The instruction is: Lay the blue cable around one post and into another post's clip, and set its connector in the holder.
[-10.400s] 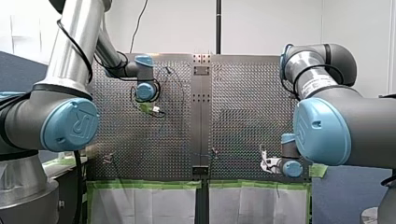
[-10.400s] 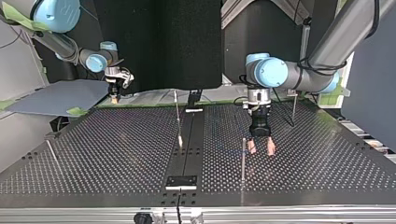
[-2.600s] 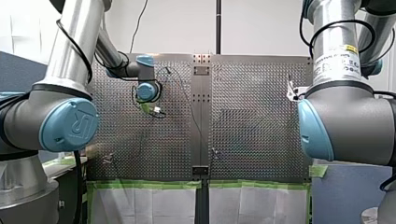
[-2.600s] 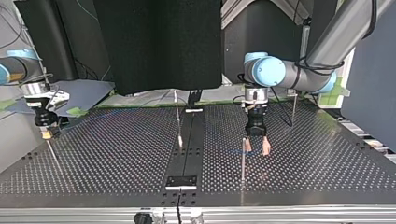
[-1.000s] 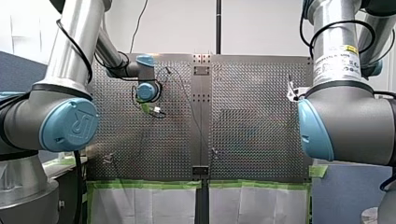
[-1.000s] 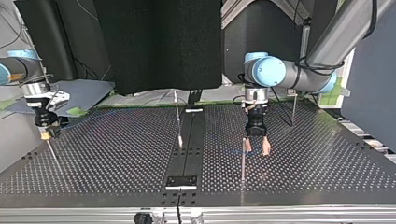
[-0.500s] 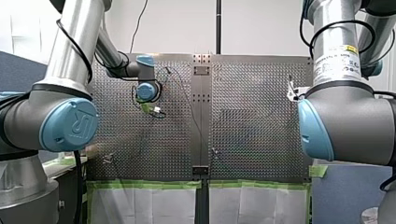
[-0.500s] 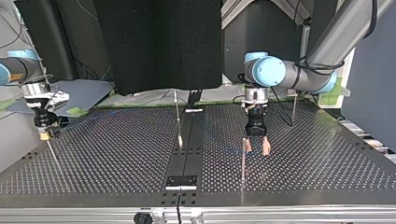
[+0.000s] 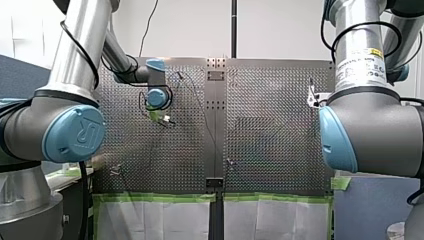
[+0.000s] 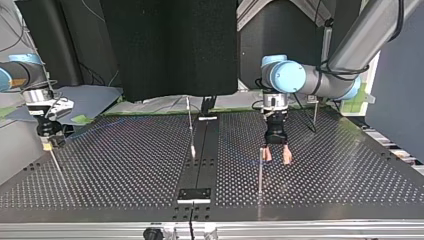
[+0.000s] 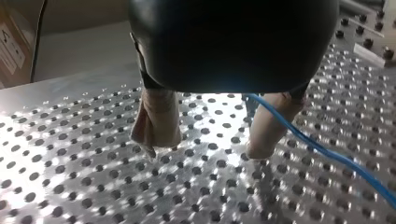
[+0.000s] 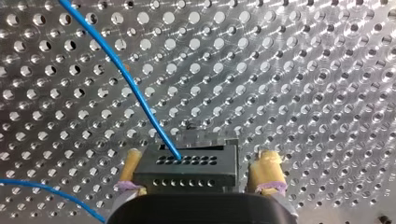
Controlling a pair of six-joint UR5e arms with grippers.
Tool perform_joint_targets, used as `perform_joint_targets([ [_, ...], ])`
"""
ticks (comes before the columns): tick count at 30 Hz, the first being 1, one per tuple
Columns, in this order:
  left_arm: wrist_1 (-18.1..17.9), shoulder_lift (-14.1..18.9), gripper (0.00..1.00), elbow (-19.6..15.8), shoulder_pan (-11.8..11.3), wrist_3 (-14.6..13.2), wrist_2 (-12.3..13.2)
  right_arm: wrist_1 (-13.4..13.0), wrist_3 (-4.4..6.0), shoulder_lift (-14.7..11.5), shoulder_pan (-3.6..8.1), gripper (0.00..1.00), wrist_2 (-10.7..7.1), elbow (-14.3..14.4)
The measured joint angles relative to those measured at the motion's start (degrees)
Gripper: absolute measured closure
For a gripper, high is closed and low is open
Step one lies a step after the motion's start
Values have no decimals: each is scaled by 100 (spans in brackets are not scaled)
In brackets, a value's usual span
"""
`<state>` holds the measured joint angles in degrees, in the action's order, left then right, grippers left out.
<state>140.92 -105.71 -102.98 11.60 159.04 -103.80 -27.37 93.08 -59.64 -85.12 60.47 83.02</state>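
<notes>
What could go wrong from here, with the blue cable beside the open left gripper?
My left gripper is open and the blue cable crosses one pad instead of lying between the two; closing may miss or pinch it.
In the top view this gripper hangs close beside a thin post; a small sideways move could bump it.
The cable runs straight out of the connector in my right gripper; a hard pull might shift it.
</notes>
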Motion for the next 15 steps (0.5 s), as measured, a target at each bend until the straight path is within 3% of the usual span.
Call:
perform_joint_targets([
  [5,129,2,0,-1,-5,-252,-195,-55,57,0,8,0,3,-5],
  [15,188,13,0,10,-9,-548,-262,-82,88,0,13,0,20,-8],
])
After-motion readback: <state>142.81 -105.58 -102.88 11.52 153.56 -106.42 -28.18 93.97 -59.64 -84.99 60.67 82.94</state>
